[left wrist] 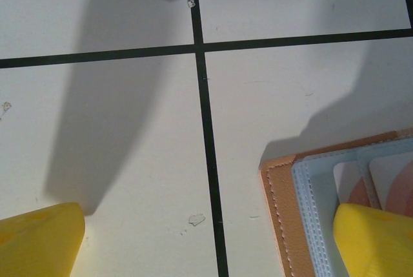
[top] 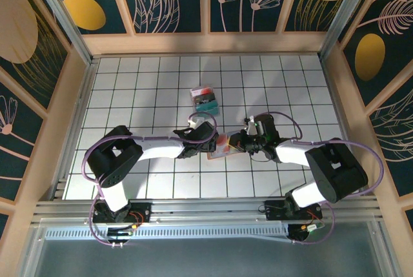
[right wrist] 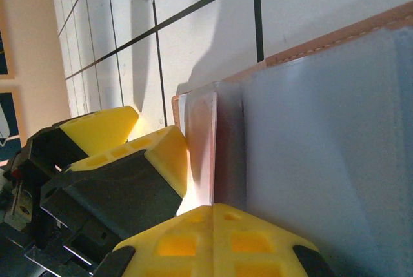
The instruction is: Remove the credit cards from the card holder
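Card holder [top: 218, 149] lies open on the white gridded surface [top: 155, 90], between the 2 arms. Left end effector [left wrist: 206, 245] hangs released over its corner, 1 yellow finger [left wrist: 374, 238] above the grey-blue inner face. Right end effector [right wrist: 187, 196] is clenched over the holder's middle; whether it pinches a flap is unclear.

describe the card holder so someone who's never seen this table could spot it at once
On the white gridded table, look at the front centre, nearer than the teal pack. The card holder lies opened there, small and flat. Its pinkish-tan stitched border and grey-blue inner faces set it apart from that clear-cased teal pack.
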{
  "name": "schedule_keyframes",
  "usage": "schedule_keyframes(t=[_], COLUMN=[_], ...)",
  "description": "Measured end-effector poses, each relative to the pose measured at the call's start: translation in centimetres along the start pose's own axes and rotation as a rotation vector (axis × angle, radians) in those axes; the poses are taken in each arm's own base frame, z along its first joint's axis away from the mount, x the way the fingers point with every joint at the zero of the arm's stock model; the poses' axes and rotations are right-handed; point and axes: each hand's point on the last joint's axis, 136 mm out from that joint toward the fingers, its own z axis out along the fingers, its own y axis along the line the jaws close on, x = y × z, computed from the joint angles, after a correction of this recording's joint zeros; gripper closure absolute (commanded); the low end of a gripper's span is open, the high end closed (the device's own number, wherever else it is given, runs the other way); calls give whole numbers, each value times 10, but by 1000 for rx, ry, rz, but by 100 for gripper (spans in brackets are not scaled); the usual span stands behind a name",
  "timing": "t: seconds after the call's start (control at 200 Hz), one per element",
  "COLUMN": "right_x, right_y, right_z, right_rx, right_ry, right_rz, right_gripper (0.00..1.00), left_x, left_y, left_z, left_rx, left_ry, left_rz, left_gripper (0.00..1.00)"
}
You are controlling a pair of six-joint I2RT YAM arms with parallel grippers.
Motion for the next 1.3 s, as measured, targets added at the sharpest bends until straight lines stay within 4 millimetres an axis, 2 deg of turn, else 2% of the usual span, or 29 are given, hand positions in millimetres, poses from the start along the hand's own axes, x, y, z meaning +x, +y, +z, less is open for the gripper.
schedule_keyframes(t=[0.18,0.34,0.576,0.931,1.301], right_x=[-1,-1,-3,-11,-14], right_y=[1,1,3,-6,1], right_z=[-1,-2,-4,-20,-32], right_rx=[-10,-17,-19,38,34], right_ry=[-5,-9,-19,-67,-103], right_rz=[10,12,9,-1,-50], right_gripper=[92,100,100,100,100], left_x=[0,0,0,-1,-2], left_y=[0,-1,0,0,2], left_z=[0,0,0,0,-4], left_rx=[1,1,1,-3,-11], left_ry=[-1,-2,-2,-8,-5], left_rz=[-1,-1,-1,0,4], left_gripper=[1,1,1,1,1])
